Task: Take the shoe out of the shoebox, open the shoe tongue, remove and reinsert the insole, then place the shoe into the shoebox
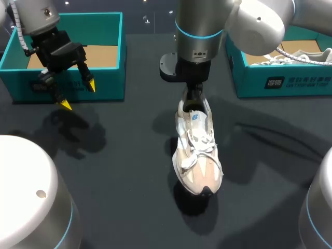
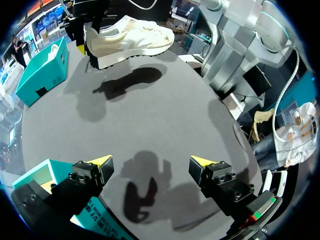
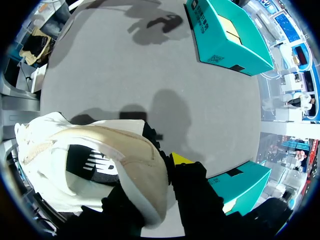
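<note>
Shoe (image 1: 197, 150): one, pale cream and white, laced, out of its box.
Held by: my right gripper (image 1: 193, 97), pinched at the heel collar. One yellow tip shows outside the heel in the right wrist view. The other is hidden behind the collar, probably inside the shoe, so I judge the grip closed on the heel rather than see it whole.
Position: middle of the table (image 1: 124, 197), hanging well clear of it, with its shadow lying apart on the grey top.
Long axis: far to near. The heel is far, at my right fingers; the toe is near and a little right. Laces and tongue face up.

Left gripper (image 1: 78, 95): fingers spread wide, holding nothing. It hovers at the near wall of the left shoebox (image 1: 104, 85), at the far left. The shoe lies to its right, well apart.

Right shoebox (image 1: 290, 83): far right, with another white shoe (image 1: 306, 54) in it.

Judgement: the tongue step falls to my left arm, the only free one. It would have to cross rightward and meet the shoe across its long axis, from the left flank, at the laces.
</note>
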Available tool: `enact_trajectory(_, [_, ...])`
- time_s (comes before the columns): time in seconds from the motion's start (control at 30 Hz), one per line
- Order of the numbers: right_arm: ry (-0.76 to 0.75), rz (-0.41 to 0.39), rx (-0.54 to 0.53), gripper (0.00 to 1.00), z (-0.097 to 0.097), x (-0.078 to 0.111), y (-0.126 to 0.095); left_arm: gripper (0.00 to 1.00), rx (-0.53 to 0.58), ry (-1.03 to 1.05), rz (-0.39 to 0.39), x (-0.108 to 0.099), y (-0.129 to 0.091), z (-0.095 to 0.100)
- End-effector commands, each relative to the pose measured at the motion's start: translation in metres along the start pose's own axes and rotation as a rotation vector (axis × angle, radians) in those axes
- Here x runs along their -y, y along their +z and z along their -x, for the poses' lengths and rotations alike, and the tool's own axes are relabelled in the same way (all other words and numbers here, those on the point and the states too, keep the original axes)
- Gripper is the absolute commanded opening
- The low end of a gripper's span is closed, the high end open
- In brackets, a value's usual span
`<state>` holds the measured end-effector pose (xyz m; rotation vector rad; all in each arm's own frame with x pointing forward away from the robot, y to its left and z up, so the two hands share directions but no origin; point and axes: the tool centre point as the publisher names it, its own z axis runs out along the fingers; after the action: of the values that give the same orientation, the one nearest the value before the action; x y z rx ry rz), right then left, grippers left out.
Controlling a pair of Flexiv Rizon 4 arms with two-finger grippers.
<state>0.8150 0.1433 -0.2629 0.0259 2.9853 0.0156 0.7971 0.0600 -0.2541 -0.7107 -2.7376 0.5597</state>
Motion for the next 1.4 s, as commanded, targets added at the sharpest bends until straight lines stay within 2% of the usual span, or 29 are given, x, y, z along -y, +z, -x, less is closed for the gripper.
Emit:
enact_trajectory(0.03, [-0.002,-0.005,0.010,0.00,0.012,0.020,-0.021,1.00,0.001,0.000,0.003,0.000,0.000,-0.001])
enact_trajectory(0.23, [-0.071,-0.001,0.066,0.00,0.042,0.059,-0.050,1.00,0.001,0.000,0.003,0.000,0.000,-0.001])
enact_trajectory(0.43, [-0.136,-0.043,0.099,0.00,0.078,0.100,-0.072,1.00,0.001,0.000,0.003,0.000,0.000,-0.001])
enact_trajectory(0.57, [-0.134,-0.070,0.128,0.00,0.110,0.130,-0.088,1.00,0.001,0.000,0.003,0.000,0.000,-0.001])
enact_trajectory(0.67, [-0.142,-0.071,0.157,0.00,0.129,0.146,-0.102,1.00,0.001,0.000,0.003,0.000,0.000,-0.001])
enact_trajectory(1.2, [-0.152,-0.055,0.168,0.00,0.134,0.149,-0.104,1.00,0.001,0.000,0.003,0.000,0.000,-0.001])
enact_trajectory(1.23, [-0.152,-0.053,0.164,0.00,0.141,0.151,-0.106,1.00,0.001,0.000,0.003,0.000,0.000,-0.001])
enact_trajectory(1.3, [-0.157,-0.038,0.177,0.00,0.168,0.160,-0.117,1.00,0.001,0.000,0.003,0.000,0.000,-0.001])
enact_trajectory(1.33, [-0.153,-0.074,0.187,0.00,0.180,0.164,-0.120,1.00,0.001,0.000,0.003,0.000,0.000,-0.001])
enact_trajectory(1.4, [-0.150,-0.067,0.197,0.00,0.206,0.176,-0.129,1.00,0.001,0.000,0.003,0.000,0.000,-0.001])
